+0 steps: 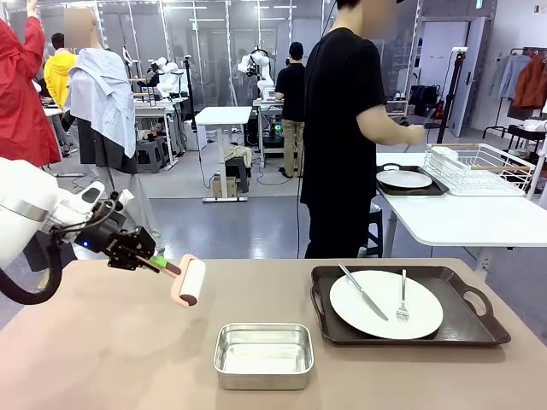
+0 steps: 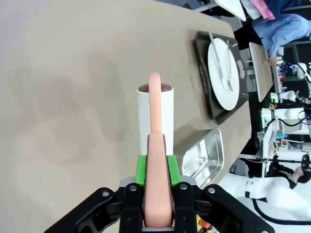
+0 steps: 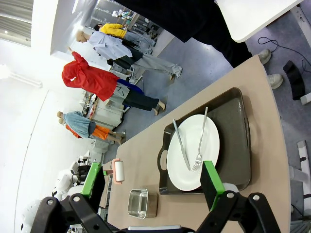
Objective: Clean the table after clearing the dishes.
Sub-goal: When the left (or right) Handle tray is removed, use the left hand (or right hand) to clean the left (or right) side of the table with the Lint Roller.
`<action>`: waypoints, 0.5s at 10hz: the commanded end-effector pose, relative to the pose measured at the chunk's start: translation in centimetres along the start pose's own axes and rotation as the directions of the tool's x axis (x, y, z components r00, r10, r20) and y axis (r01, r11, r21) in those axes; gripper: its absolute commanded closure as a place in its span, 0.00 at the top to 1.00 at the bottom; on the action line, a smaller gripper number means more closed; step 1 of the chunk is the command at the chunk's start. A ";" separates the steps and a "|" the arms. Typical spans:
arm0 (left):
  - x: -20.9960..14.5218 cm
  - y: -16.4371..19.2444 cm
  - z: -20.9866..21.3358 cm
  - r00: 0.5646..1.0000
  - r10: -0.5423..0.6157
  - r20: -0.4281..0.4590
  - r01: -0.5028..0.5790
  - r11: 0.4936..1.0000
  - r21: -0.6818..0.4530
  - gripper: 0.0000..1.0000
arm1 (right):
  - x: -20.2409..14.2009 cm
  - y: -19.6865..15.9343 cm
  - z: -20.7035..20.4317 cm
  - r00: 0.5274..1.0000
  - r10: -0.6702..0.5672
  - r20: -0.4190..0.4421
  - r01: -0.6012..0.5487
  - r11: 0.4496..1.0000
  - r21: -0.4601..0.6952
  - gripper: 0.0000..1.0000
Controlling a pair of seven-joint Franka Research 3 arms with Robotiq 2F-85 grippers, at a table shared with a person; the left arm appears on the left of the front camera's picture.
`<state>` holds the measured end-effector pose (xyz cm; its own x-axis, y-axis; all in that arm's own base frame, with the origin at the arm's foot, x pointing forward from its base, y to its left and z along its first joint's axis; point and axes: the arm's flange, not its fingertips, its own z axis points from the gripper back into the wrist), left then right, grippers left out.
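Front view: left fingers (image 1: 150,257) are clamped tight on the pink handle of a lint roller (image 1: 190,282), whose white roll hangs at the far left part of the tan counter (image 1: 102,359); the roll is held clear above the top. A square steel pan (image 1: 263,354) sits near the middle of the near edge. To its right lies a dark brown tray (image 1: 466,320) carrying a white plate (image 1: 427,312), with a knife (image 1: 363,293) and a fork (image 1: 402,301) lying on the plate. A second tray (image 1: 433,188) with another plate (image 1: 404,179) rests on the white table (image 1: 461,218) beyond, next to a wire rack (image 1: 483,166). A person (image 1: 342,128) in black stands at the far side.

Left wrist view: green pads of the left fingers (image 2: 143,171) press both sides of the roller's handle (image 2: 156,194), and the roll (image 2: 155,116) points out over bare counter (image 2: 63,97). The pan (image 2: 204,158) and the tray (image 2: 201,48) with its plate (image 2: 221,94) lie off to one side.

Right wrist view: right fingers (image 3: 211,179) are spread wide with nothing between them, high above the counter (image 3: 214,97). Below lie the tray (image 3: 233,141), the plate (image 3: 192,131), the pan (image 3: 138,203) and, farther off, the lint roller (image 3: 118,171).
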<state>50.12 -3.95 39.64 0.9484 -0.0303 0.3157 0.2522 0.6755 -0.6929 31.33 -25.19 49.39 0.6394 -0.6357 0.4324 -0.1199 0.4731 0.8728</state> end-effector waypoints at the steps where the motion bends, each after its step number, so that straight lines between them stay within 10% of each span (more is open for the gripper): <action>1: 0.9 1.5 -0.8 0.999 0.038 -0.027 -0.038 0.999 -0.017 0.20 | 0.0 0.2 0.2 1.000 0.010 0.003 -0.010 1.000 0.014 1.00; 5: 0.9 4.8 -2.0 0.990 0.132 -0.049 -0.136 0.987 -0.082 0.20 | 0.0 0.2 0.2 1.000 0.010 0.003 -0.010 1.000 0.014 1.00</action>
<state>51.96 -2.66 35.21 0.9764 0.0041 0.2157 0.1619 0.6468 -0.7453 31.33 -25.19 49.39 0.6394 -0.6357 0.4325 -0.1199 0.4731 0.8728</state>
